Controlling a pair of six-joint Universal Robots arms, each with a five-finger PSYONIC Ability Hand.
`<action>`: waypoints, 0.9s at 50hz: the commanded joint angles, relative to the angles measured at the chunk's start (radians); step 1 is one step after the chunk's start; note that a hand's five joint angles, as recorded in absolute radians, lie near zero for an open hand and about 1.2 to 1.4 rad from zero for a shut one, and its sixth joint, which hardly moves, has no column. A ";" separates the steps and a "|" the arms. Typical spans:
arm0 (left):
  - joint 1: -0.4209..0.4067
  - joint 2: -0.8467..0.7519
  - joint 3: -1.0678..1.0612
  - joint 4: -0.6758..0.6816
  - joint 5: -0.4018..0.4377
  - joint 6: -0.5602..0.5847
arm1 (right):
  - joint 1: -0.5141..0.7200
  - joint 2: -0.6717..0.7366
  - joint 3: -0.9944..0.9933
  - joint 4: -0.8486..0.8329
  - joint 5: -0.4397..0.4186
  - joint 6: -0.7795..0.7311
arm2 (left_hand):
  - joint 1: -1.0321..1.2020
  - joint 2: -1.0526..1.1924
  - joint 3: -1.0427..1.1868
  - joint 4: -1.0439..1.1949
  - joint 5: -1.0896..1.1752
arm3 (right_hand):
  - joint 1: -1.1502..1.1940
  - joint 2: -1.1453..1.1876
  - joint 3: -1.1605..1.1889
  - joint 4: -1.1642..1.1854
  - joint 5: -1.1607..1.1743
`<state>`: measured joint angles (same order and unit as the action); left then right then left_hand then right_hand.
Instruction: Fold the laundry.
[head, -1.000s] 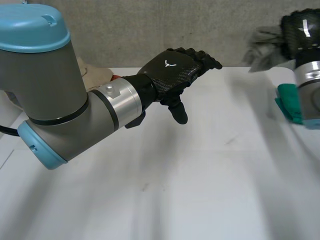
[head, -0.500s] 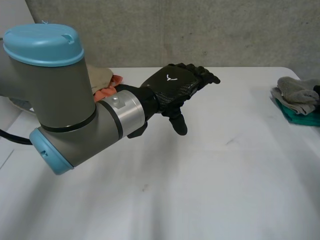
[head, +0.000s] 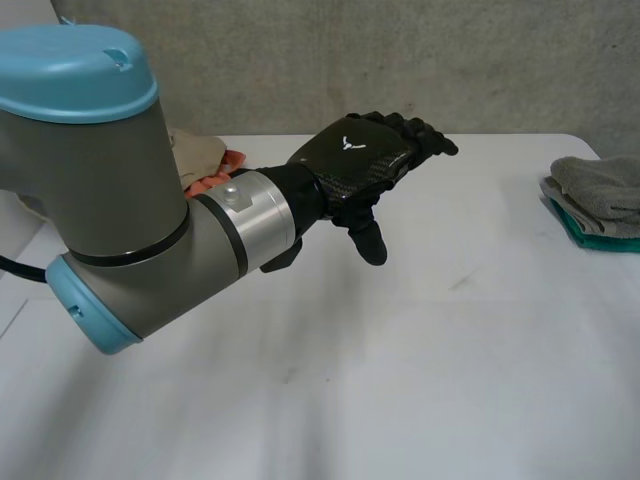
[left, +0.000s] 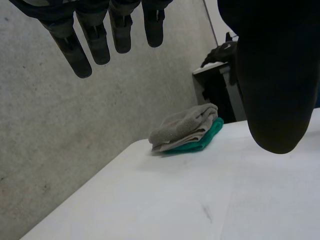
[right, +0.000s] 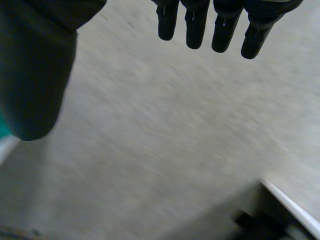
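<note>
The head camera looks down from behind onto the table (head: 420, 380), with the left arm (head: 110, 190) large and near at frame left. The left wrist camera looks low past the left hand (left: 272, 75) across the same table; both views share the towel pile (left: 187, 131). The right wrist camera looks past the right hand (right: 35, 75) at a grey wall (right: 150, 130)

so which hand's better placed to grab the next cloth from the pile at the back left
Left, most likely. The left hand hangs open above the table, and the orange and beige pile lies just behind its arm. The right hand, open too, faces the grey wall.
</note>
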<state>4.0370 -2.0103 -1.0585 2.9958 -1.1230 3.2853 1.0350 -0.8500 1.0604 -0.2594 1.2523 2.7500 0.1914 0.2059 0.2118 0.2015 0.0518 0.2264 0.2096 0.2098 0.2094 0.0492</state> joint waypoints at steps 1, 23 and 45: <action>0.000 0.044 0.009 0.003 0.000 -0.001 | 0.011 -0.171 -0.071 0.060 0.214 -0.225 | 0.016 0.002 -0.004 0.006 -0.019 | -0.052 -0.035 -0.035 -0.035 -0.049; 0.474 0.045 0.064 0.092 -0.235 0.175 | 0.720 -0.465 0.559 -0.295 -0.146 -0.178 | 0.028 0.013 0.008 0.018 -0.007 | -0.052 -0.035 -0.035 -0.035 -0.049; 0.712 -0.709 0.569 0.293 -0.115 0.548 | 0.718 -0.438 0.757 -0.067 -0.114 -0.280 | 0.151 0.137 0.131 0.141 0.116 | -0.052 -0.035 -0.035 -0.035 -0.049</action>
<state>4.7327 -2.5880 -0.6400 3.2859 -1.2680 3.8460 1.7565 -1.2862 1.7777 -0.3199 1.1382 2.4713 0.2161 0.2192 0.2235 0.2180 0.0614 0.2264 0.2096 0.2097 0.2093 0.0492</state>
